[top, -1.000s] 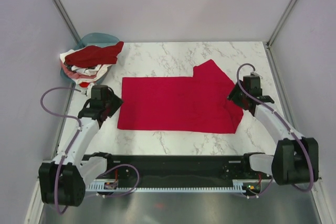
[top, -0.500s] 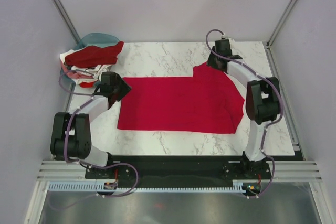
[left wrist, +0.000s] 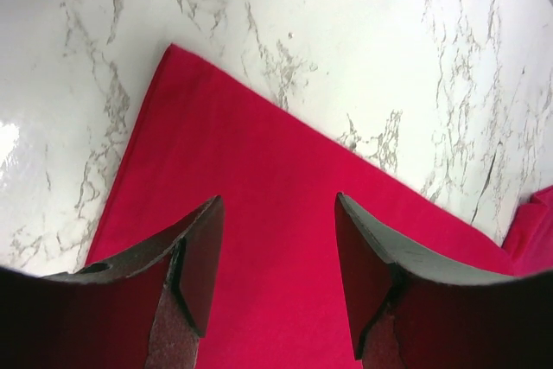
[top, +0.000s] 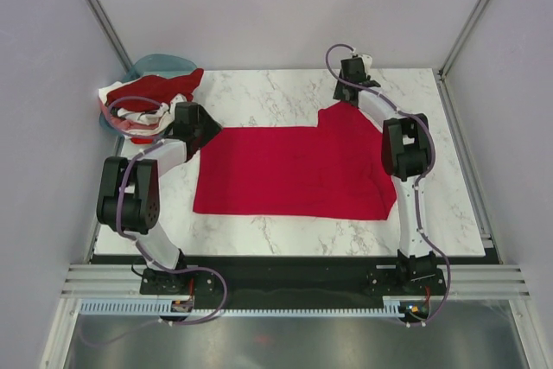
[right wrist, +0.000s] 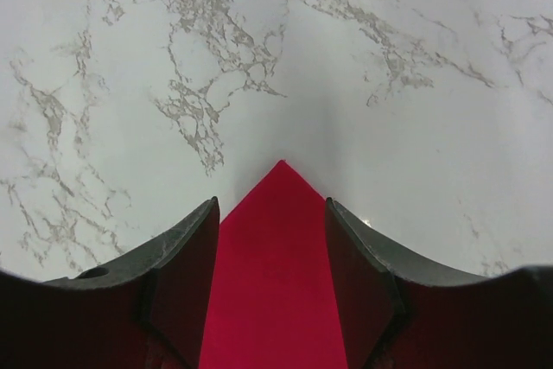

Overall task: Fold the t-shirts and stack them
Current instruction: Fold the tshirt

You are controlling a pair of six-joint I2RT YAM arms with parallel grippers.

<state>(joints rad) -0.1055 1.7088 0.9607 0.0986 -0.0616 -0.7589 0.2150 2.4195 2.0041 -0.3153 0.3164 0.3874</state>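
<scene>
A bright crimson t-shirt [top: 294,170] lies flat and partly folded on the marble table. My left gripper [top: 206,130] is open over its far left corner; the cloth [left wrist: 276,213] shows between the fingers. My right gripper [top: 346,97] is open over the shirt's far right sleeve tip [right wrist: 278,213], which shows between the fingers. Dark red, white and coral shirts [top: 147,97] lie heaped at the far left.
A teal basin [top: 160,64] sits under the heap at the far left corner. Bare marble [top: 259,92] runs behind the crimson shirt and along its front [top: 285,235]. Pale walls and metal posts close in the table.
Both arms have reached away from the bases to the shirt's far edge: the left to the far left corner, the right from the right side to the sleeve tip.
</scene>
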